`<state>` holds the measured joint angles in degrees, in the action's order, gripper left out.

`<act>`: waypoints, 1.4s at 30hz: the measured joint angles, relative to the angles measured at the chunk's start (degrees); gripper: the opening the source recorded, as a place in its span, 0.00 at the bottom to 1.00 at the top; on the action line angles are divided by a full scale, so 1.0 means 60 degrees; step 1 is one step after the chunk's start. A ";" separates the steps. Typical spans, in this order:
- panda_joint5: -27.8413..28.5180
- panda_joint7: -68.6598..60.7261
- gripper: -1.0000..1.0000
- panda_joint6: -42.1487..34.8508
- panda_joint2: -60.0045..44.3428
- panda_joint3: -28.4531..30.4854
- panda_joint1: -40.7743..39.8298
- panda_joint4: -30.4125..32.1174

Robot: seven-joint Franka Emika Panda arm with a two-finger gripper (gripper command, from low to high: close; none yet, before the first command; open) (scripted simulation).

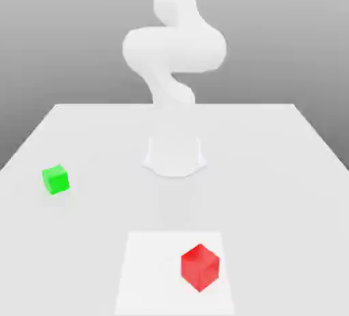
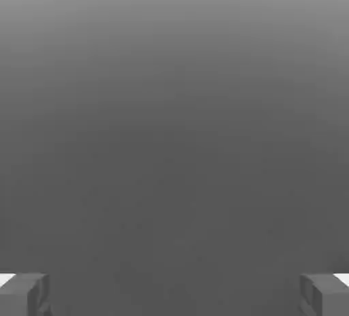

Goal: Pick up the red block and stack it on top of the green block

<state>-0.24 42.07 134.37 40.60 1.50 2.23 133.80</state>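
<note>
Fingertips (image 2: 24,295) well apart, end effector (image 2: 174,295) spread wide, empty between them

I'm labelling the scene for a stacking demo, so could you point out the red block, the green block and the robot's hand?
Red block (image 1: 200,267), exterior view: middle of the cube.
Green block (image 1: 56,180), exterior view: middle of the cube.
Hand (image 2: 174,295), hand view: midway between its open fingertips.

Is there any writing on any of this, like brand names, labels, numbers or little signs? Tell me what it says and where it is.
There are none that I can read: no text, number or sign stands out on the red block, the green block, the white square, the table or the robot arm.
</note>
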 joint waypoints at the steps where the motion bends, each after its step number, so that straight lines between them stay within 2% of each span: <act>1: -0.0036 -0.0288 0.50 0.0186 -0.0377 0.0094 0.0142 0.0146; 15: -0.0541 -0.4020 0.50 0.2591 -0.5265 0.0851 0.1566 0.2029; 21: -0.0328 -0.5301 0.50 0.3625 -0.7316 0.0806 0.1788 0.2836; 27: -0.0694 -0.5851 0.50 0.5246 -0.9378 0.0438 0.1519 0.2731; 28: -0.0754 -0.5896 0.00 0.5449 -0.9620 0.0366 0.1460 0.2697; 35: -0.0734 -0.5881 0.00 0.5443 -0.9627 0.0355 0.1447 0.2697; 40: -0.0288 -0.5553 0.00 0.4175 -0.8125 0.0587 0.1582 0.2925; 42: 0.0018 -0.5145 0.00 0.3799 -0.7572 0.0891 0.1232 0.3066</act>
<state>-0.13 11.21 157.16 -4.83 6.84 9.62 152.20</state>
